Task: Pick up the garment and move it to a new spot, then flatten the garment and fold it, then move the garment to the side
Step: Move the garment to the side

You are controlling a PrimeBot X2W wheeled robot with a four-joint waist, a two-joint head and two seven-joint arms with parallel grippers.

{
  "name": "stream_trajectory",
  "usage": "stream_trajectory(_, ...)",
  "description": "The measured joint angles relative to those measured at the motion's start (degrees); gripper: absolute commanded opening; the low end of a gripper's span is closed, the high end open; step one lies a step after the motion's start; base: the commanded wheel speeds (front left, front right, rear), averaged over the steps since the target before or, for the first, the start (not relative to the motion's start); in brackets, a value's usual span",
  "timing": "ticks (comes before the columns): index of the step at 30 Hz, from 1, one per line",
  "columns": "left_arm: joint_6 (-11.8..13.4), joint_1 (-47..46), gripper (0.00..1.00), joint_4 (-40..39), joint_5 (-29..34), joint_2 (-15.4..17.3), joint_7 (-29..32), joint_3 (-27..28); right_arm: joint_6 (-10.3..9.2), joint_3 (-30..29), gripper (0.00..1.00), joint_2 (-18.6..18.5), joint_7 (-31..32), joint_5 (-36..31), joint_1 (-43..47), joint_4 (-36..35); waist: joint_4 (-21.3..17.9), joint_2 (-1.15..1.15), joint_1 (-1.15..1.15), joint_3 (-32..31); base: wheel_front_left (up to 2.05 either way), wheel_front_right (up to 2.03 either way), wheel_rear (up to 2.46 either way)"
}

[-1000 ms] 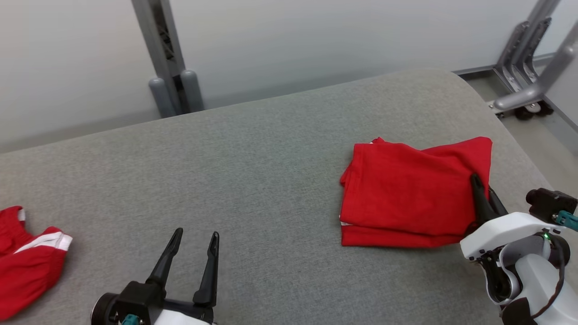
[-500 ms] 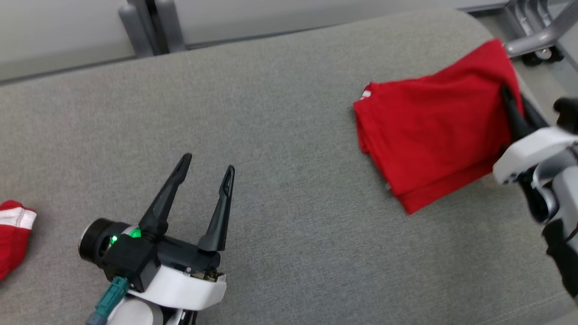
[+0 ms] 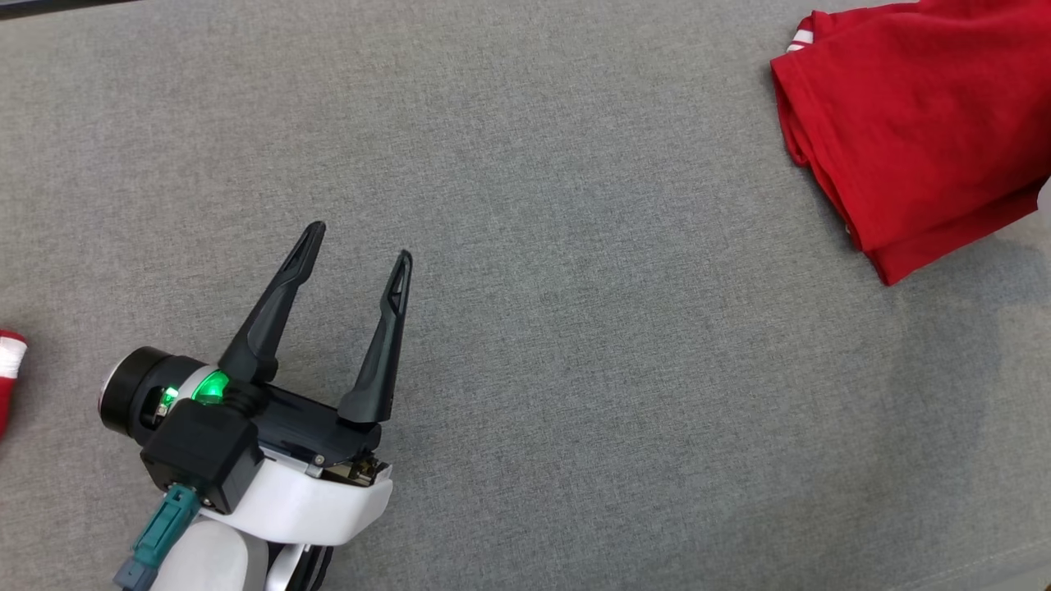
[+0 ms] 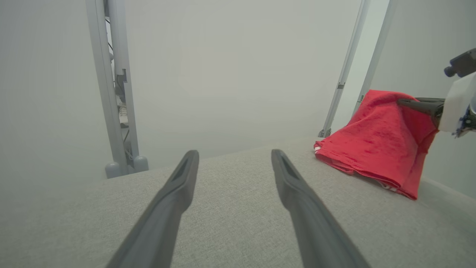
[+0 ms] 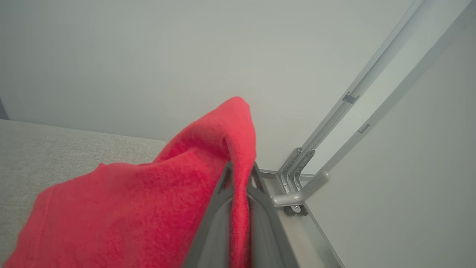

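Grey counter; far right, the right gripper pinches the folded red garment in its jaws. The left gripper has open jaws.

Folded red garment, one edge lifted.

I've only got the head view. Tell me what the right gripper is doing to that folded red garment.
Observer: In the right wrist view, the right gripper is shut on the garment, with one edge of the cloth pinched between its fingers.
Operator: Report whether the garment is off the surface.
Observer: Partly. The left wrist view shows the gripped edge raised, while the opposite end lies on the grey surface.
Operator: Say what's past that raised edge.
Observer: The right wrist view shows a metal frame leg down on the floor, beyond the corner of the surface.
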Motion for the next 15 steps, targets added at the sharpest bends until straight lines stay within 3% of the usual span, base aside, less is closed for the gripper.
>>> stream_trajectory(10, -0.1, -1.4, 1.0, -0.5, -0.2, 0.8, 0.8, -0.2, 0.0, -14.8, 0.0, 3.8, 0.1, -19.1, 0.0, 1.1, 0.1, 0.0, 0.0, 1.5, 0.0, 0.0, 0.0)
stream_trajectory(12, -0.1, -1.6, 1.0, -0.5, -0.3, 1.0, 0.8, -0.4, 0.0, -17.7, 0.35, 5.1, 0.3, -22.0, 0.0, 0.6, 0.5, 0.0, 0.0, 1.4, 0.0, 0.0, 0.0)
stream_trajectory(13, -0.1, -1.7, 1.0, -0.5, -0.3, 1.0, 0.8, -0.5, 0.0, -19.2, 0.73, 5.5, 0.3, -23.7, 0.1, 0.3, 0.7, 0.0, 0.0, 1.4, 0.0, 0.0, 0.0)
stream_trajectory(14, -0.1, -1.8, 1.0, -0.5, -0.3, 1.1, 0.8, -0.5, 0.0, -20.7, 1.0, 6.0, 0.4, -25.1, 0.1, -0.4, 0.9, 0.0, 0.0, 1.3, 0.0, 0.0, 0.0)
stream_trajectory(15, -0.1, -1.8, 1.0, -0.5, -0.4, 1.1, 0.8, -0.5, 0.0, -22.4, 1.0, 6.4, 0.4, -26.7, 0.2, -1.2, 1.2, 0.0, 0.0, 1.2, 0.0, 0.0, 0.0)
